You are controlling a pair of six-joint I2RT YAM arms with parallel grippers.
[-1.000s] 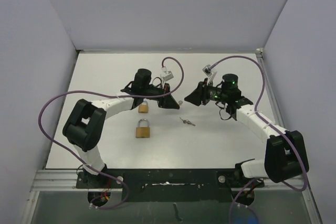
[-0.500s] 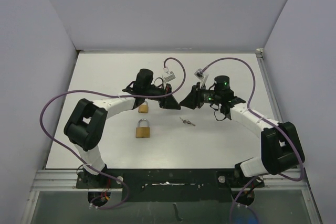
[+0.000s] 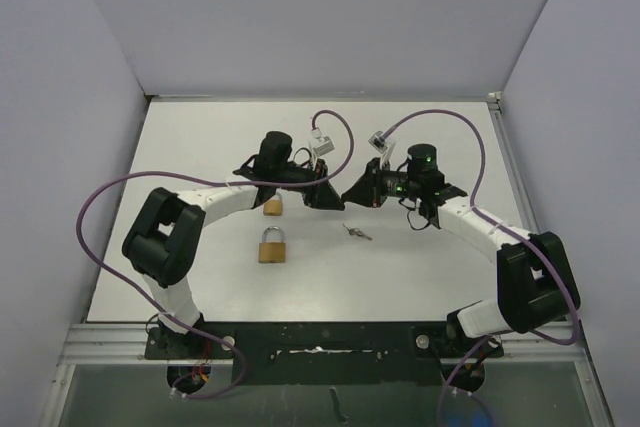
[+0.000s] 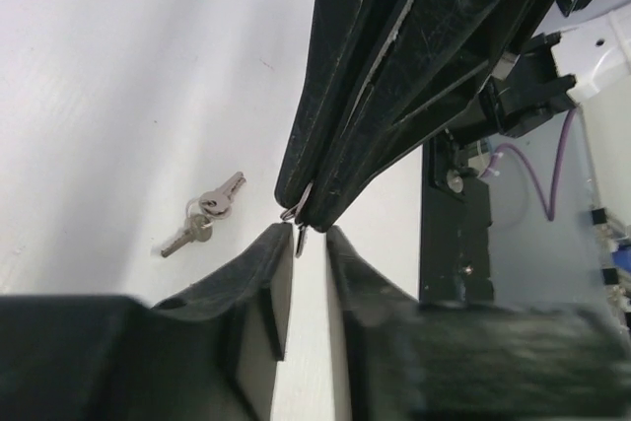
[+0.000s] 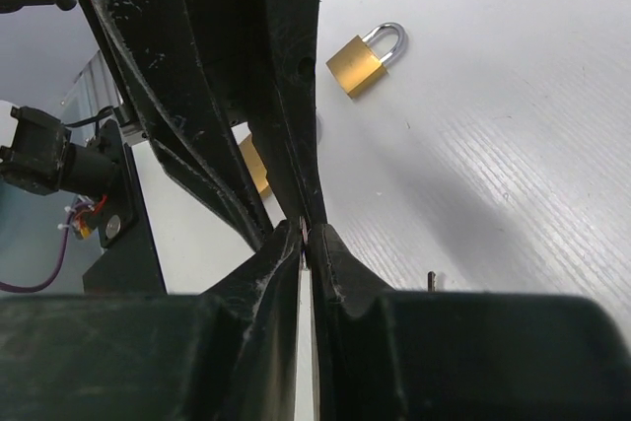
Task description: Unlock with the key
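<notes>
- Key (image 4: 299, 236) sits pinched in the right end effector's (image 5: 308, 239) closed tips.
- Left end effector's (image 4: 308, 244) pads stand barely apart around it; I cannot tell if they grip.

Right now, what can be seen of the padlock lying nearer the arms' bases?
The padlock has a squarish, brass-looking body and a silvery curved shackle that looks shut. It lies flat on the white table, with the shackle pointing away from the bases, a little nearer them than a second padlock. Only the table touches it.
</notes>
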